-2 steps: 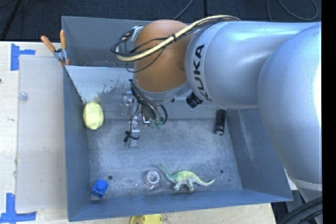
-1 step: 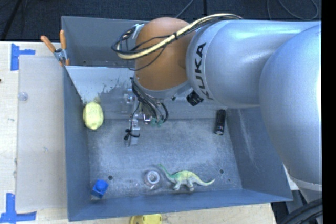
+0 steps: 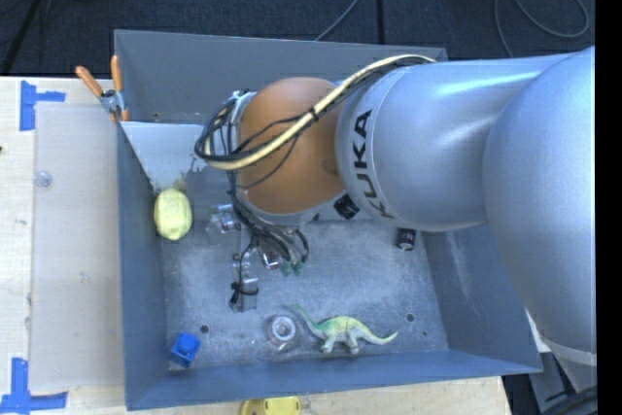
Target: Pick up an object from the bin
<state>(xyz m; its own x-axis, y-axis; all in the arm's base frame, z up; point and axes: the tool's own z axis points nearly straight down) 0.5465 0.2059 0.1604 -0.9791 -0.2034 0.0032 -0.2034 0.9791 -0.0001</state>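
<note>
In the bin [image 3: 292, 63], over bare floor away from walls, gripper [image 3: 249, 279]; state unclear.

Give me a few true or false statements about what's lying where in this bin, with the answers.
1. The green dinosaur lies by the bin's lower wall. True.
2. The blue block lies right beside the dinosaur. False: a metal ring does; the block is in the lower left corner.
3. The yellow oval lies at the left side. True.
4. The gripper is over the dinosaur. False: it is over bare floor, up and left of it.
</note>
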